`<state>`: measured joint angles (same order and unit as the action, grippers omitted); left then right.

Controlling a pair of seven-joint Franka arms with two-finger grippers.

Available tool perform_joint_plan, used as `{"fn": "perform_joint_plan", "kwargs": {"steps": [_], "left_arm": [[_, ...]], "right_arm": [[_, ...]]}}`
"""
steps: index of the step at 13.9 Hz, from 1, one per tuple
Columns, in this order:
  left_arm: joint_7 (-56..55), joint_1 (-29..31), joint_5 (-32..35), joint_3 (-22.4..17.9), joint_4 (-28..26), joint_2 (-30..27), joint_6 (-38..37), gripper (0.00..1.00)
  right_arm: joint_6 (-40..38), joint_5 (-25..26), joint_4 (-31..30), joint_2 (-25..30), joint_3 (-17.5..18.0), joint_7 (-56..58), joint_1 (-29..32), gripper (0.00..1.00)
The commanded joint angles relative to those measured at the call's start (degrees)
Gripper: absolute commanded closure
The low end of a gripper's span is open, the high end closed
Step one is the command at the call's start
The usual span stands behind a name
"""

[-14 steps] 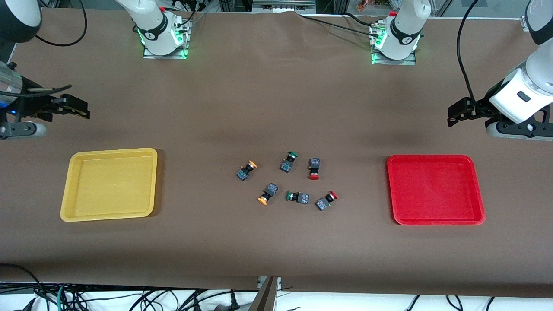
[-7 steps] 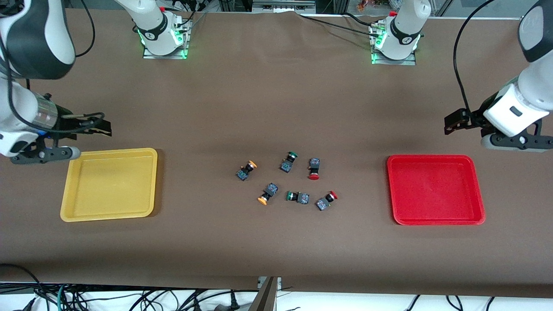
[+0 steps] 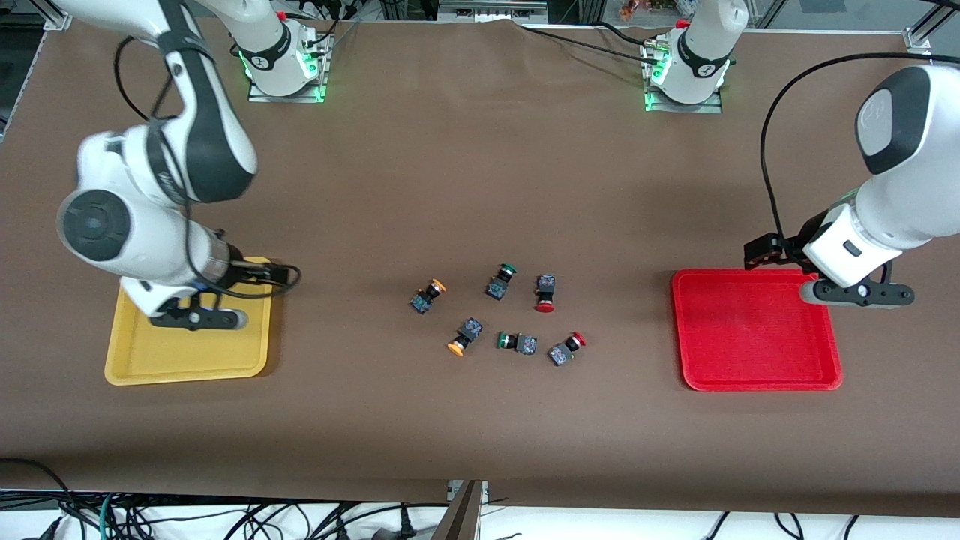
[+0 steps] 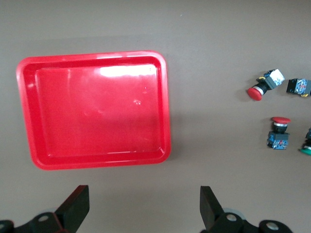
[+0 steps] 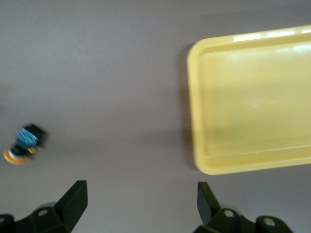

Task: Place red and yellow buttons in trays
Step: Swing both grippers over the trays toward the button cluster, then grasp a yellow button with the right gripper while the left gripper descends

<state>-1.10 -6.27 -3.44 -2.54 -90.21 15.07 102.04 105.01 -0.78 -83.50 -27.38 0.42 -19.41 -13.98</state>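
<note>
Hovering left gripper [image 4: 141, 213], red tray [image 3: 756, 373], fingers [image 4: 209, 206] apart

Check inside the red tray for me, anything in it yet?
Nothing shows in the red tray: the left wrist view has its whole floor bare. In the front view the left claw hangs over its corner, open. Both red buttons lie on the table.

Brown table [image 3: 480, 172] carries trays [image 3: 187, 360] and buttons [image 3: 545, 292].

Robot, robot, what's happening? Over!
Left tool open over red tray. Right tool open over yellow tray. Six buttons on table, untouched. Nothing blocking.
</note>
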Motion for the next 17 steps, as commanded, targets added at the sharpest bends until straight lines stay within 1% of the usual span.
{"fn": "perform_joint_plan", "kwargs": {"steps": [1,4,8,9,12,14,17], "left_arm": [[-0.57,-0.84,-1.75,1.04,1.18,1.27,0.87,0.00],[-3.19,-3.29,-1.66,2.36,-0.05,1.45,3.16,0.00],[-15.49,-9.62,-0.52,2.28,-1.19,3.02,6.67,0.00],[-17.17,-10.68,-0.52,2.28,-1.11,3.82,7.20,0.00],[-18.24,-12.35,-0.17,2.28,-0.23,6.97,10.71,0.00],[-19.20,-14.19,1.58,2.28,-0.23,8.39,13.08,0.00],[-26.73,-17.27,1.68,2.28,-0.40,10.67,15.29,0.00]], "right_arm": [[5.88,-1.51,0.45,-3.89,-0.24,-10.78,-3.85,0.00],[12.92,-1.51,0.53,-8.11,-0.24,-23.26,-8.86,0.00],[23.90,-1.42,0.62,-13.91,-0.24,-35.93,-14.14,0.00],[25.93,-1.33,0.54,-15.14,-0.24,-37.61,-15.11,0.00],[28.58,-1.07,0.53,-17.43,-0.24,-41.57,-17.31,0.00],[30.60,-0.89,0.53,-18.49,-0.24,-42.55,-17.84,0.00],[32.18,-0.89,0.53,-19.72,-0.33,-42.55,-18.37,0.00]]}}
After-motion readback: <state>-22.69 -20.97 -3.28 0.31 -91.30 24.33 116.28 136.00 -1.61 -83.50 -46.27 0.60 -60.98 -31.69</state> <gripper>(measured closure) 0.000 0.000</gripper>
